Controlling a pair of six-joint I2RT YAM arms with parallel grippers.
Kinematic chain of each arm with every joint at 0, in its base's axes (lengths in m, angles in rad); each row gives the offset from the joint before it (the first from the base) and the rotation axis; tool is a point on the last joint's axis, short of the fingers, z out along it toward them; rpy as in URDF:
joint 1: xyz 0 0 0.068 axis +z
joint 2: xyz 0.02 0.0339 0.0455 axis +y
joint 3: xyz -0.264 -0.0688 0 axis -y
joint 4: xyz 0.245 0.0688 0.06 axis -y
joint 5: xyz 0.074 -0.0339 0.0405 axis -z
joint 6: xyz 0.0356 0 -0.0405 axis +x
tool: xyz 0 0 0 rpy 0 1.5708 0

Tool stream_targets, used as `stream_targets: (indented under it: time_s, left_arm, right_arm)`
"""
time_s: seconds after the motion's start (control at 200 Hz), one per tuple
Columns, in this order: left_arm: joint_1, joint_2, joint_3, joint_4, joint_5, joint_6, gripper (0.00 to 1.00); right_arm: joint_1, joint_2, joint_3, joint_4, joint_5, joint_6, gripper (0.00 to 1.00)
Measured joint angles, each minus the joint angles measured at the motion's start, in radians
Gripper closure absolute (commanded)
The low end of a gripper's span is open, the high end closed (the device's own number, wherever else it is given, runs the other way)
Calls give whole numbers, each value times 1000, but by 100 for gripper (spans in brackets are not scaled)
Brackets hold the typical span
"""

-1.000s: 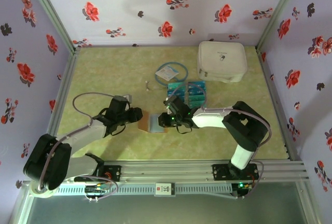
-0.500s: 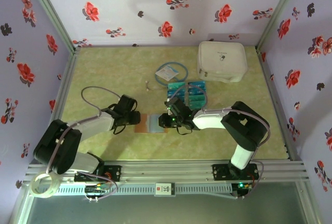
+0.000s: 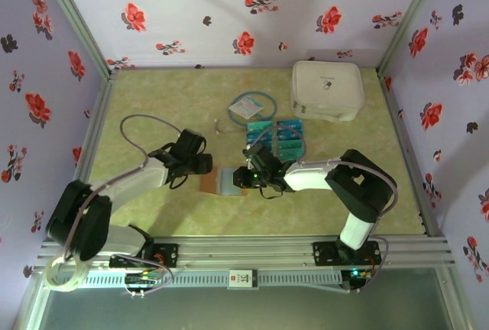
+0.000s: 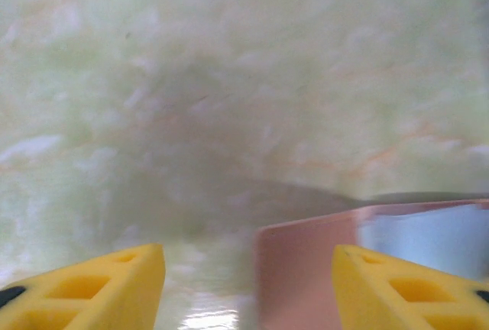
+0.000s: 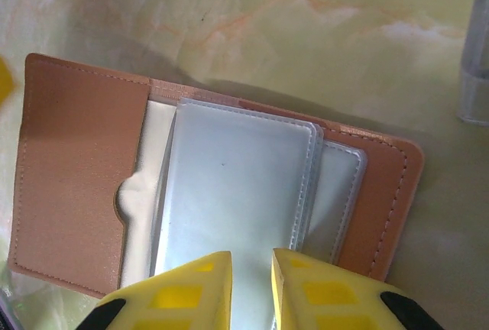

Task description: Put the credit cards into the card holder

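Observation:
The card holder (image 3: 216, 181) lies open on the table, brown flaps spread and clear sleeves (image 5: 233, 192) up. My right gripper (image 5: 252, 288) is closed to a narrow slit on the near edge of those sleeves, at the holder's right end (image 3: 243, 179). My left gripper (image 4: 248, 292) is open at the holder's left edge (image 3: 200, 166). The brown flap's corner (image 4: 302, 269) lies between its yellow fingers (image 4: 99, 284) without touching either. The blue and teal credit cards (image 3: 276, 139) lie in rows just beyond the right gripper.
A large white zip case (image 3: 327, 89) sits at the back right. A pale blue packet with looped tubing (image 3: 250, 107) lies behind the cards. Flowered walls enclose the table on three sides.
My left gripper has opened wider and shifted slightly farther from the base along the holder's left edge, with the arm's elbow swinging. The right gripper and the holder have stayed put.

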Motion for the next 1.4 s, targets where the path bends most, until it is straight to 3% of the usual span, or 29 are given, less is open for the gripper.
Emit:
stream_targets:
  time_s: [0.285, 0.555, 1.02, 1.4]
  left_arm:
    - [-5, -133, 8, 78, 187, -142, 36]
    - [-10, -139, -159, 246, 274, -272, 36]
    - [-10, -32, -304, 449, 281, -302, 36]
    - [-10, -13, -318, 491, 256, -264, 34]
  right_arm:
    - [-3, -36, 1, -36, 0, 0, 78]
    - [-11, -63, 8, -58, 3, -3, 78]
    - [-26, -29, -29, -19, 3, -1, 81]
    - [-31, -29, -36, 1, -1, -1, 80]
